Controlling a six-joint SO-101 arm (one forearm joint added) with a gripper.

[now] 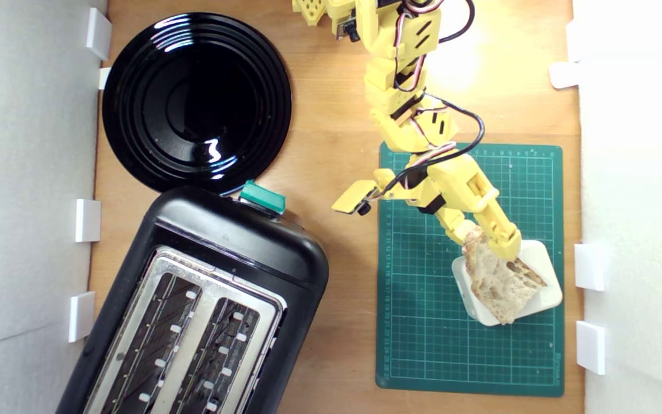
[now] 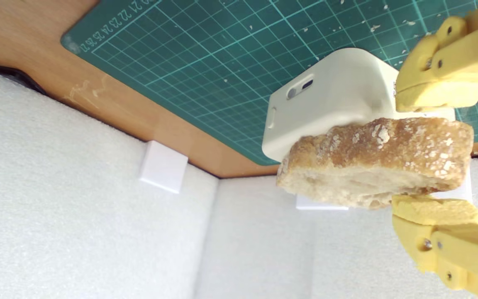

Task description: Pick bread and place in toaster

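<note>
Toaster (image 1: 193, 305) sat at the lower end of the exterior view's left, black body, silver top plate, both long slots open and empty, running diagonally up toward that view's right, teal lever knob (image 1: 262, 197) at the upper end. Green cutting mat (image 1: 423, 322) lay on the worktop (image 1: 337, 144) at that view's right, carrying an off-white plastic block (image 1: 543, 296). Bread (image 1: 500, 282) lay over the block, long axis diagonal, narrow end toward the upper left, crust edge facing the wrist camera. Pincer (image 1: 492, 238) was pinching the bread's upper-left end, a finger against each flat face. Step: grasp made, lift looked barely started. Next likely needed: raise clear, carry across, turn the slice to line up with a slot.
</note>
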